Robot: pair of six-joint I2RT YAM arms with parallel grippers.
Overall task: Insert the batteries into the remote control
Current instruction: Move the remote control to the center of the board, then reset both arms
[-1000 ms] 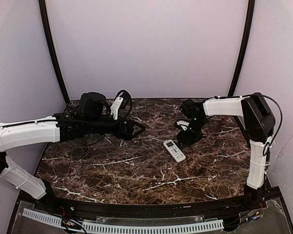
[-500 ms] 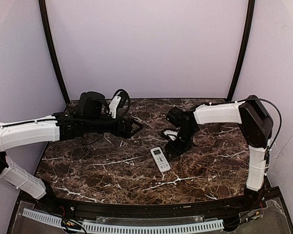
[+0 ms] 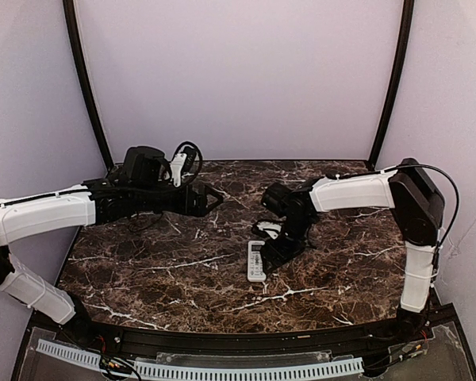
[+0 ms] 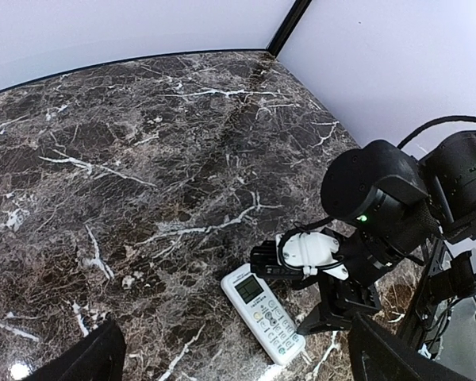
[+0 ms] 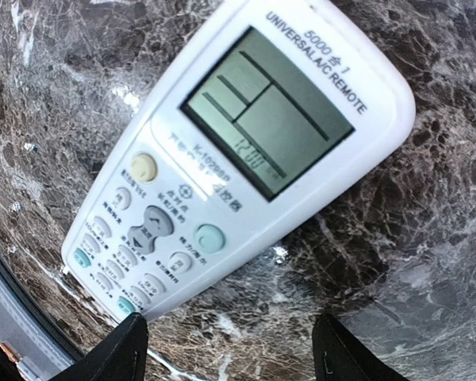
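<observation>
remote control [image 5: 238,159] — "UNIVERSAL A/C REMOTE" printed above its screen, "5000" just over that

1. Dark brown marble pattern with white veins on bench [image 3: 182,270].
2. White casing on remote [image 5: 246,171], with grey-green screen [image 5: 268,111] and black lettering.
3. Mostly white buttons, one pale yellow [image 5: 143,167], one light teal [image 5: 209,238], two smaller teal ones at the lower edge.
4. White shells with black joints and cables on left arm [image 3: 44,216] and right arm [image 3: 353,190].
5. Black with some white on left end effector [image 3: 214,198] and right end effector [image 5: 232,357].
6. Plain pale lilac on walls [image 3: 238,79]; black on corner posts [image 3: 87,87].
7. Small green light [image 4: 362,217] on the right arm's black wrist.
</observation>
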